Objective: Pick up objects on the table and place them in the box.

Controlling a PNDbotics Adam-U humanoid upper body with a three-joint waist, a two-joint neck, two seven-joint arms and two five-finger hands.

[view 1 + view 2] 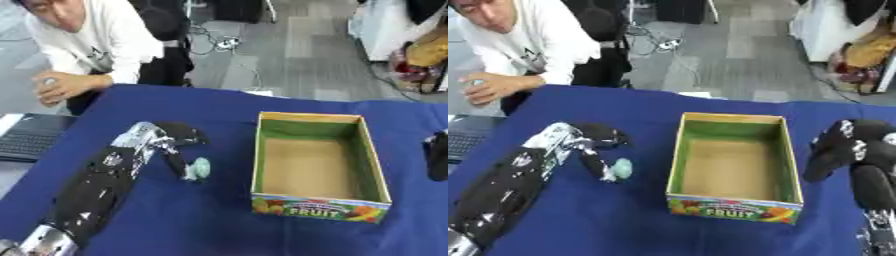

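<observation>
Two hands over the blue table (219, 115); out on the left, the left hand (171, 142) reaches in, fingers curled down beside a small pale green object (200, 168), a fingertip touching it, though whether it is truly pinched I cannot tell; that object lies on the cloth just left of the box (319, 207); centre now, the box stands open and bare inside, FRUIT printed on its near wall; over on the right, the right hand (846, 147) hangs beside the box's right wall, fingers curled and holding nothing.
</observation>
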